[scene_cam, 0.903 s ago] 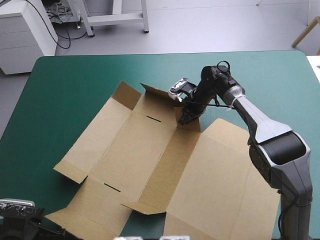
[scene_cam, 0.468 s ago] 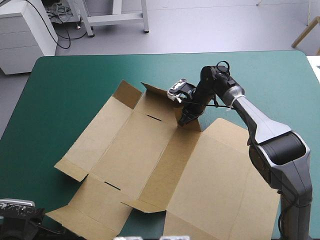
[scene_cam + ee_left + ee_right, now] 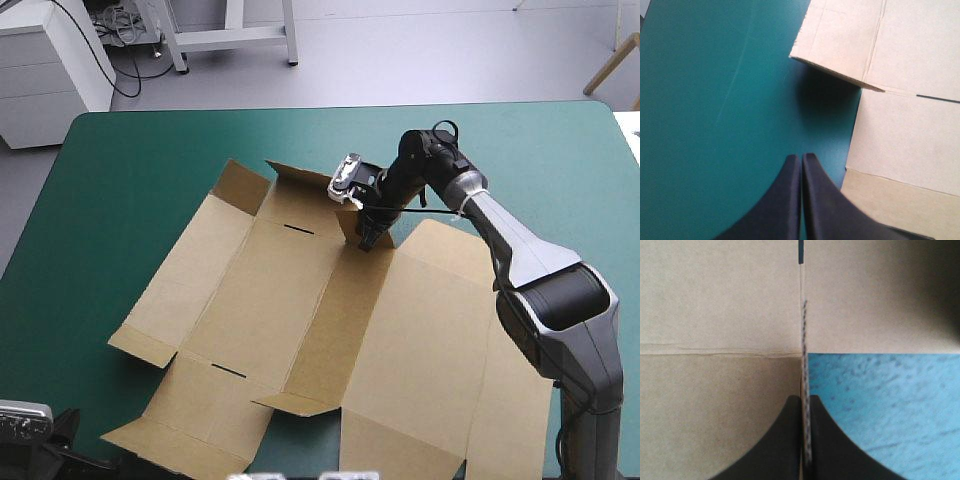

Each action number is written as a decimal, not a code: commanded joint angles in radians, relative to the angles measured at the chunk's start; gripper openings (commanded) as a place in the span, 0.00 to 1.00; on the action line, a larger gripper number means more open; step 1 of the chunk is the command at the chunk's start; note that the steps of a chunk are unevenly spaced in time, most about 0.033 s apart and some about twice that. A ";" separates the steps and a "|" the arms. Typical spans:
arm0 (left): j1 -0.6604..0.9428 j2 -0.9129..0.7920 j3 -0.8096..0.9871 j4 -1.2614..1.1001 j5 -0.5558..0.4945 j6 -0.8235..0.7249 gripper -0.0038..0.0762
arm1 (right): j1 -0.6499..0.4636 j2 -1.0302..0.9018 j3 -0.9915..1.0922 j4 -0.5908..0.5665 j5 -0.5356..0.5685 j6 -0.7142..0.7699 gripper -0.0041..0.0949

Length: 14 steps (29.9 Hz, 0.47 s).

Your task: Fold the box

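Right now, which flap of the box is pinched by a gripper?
The upright far-edge flap, edge-on between the right gripper's fingers; the others lie free.

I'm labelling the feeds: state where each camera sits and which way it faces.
High: above and behind, looking down on the table and box; right arm shows.
Left wrist: above the wrist, facing teal-green cover beside the box's corner; left fingers shut.
Right wrist: looking along right fingers, shut on a raised flap.
Shared: all three see the box.

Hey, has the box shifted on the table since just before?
Yes. The box, gripped by the right pincer, has turned slightly: its far end slid toward the table's left edge, while its near-left corner stayed where it was.
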 commanded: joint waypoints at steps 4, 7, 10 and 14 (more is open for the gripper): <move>0.001 0.015 -0.033 -0.025 -0.014 -0.002 0.04 | 0.100 -0.057 -0.093 0.047 -0.166 -0.221 0.02; 0.001 0.015 -0.033 -0.028 -0.014 -0.002 0.04 | 0.152 -0.040 -0.121 0.054 -0.199 -0.274 0.02; 0.001 0.015 -0.033 -0.028 -0.014 -0.002 0.04 | 0.193 0.001 -0.146 0.056 -0.195 -0.300 0.02; 0.001 0.015 -0.033 -0.028 -0.014 -0.002 0.04 | 0.225 0.052 -0.178 0.064 -0.193 -0.313 0.02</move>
